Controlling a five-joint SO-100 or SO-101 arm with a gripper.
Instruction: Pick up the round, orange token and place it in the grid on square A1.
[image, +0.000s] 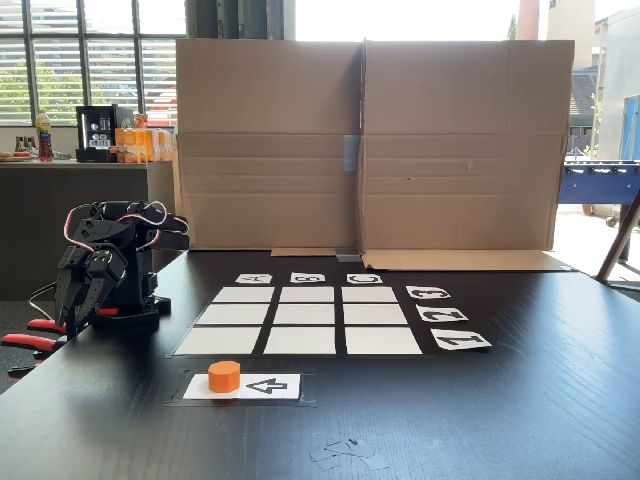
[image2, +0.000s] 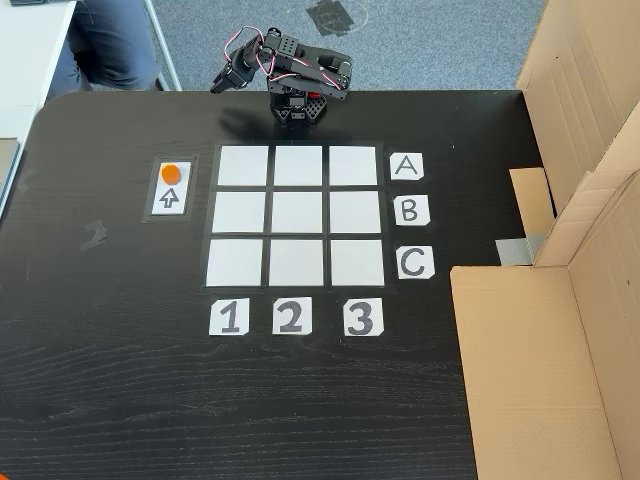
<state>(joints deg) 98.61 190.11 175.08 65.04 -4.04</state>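
1. The gripper (image: 82, 300) hung folded at the arm (image2: 290, 75), pointing down near the table's (image2: 120, 400) edge; it held nothing, and I could not tell whether its jaws were wide or narrow.
2. In the top-down fixed view the arm's base stood at the table's upper edge, just beyond the grid (image2: 297, 215).
3. The token (image2: 171, 173) sat on the arrow card (image2: 170, 188), at the card's end nearer the arm, well apart from the gripper.
4. That card lay just beside the grid's left side in that view, near row A.
5. A1 (image2: 242, 166), the corner cell in line with the "A" card (image2: 405, 166) and the "1" card (image2: 229, 317), was bare, as were the other eight.
6. Judged from this, nothing was done yet: reaching, grasping, carrying and placing all remained.
7. Cardboard (image: 370, 140) walled the table's far side.
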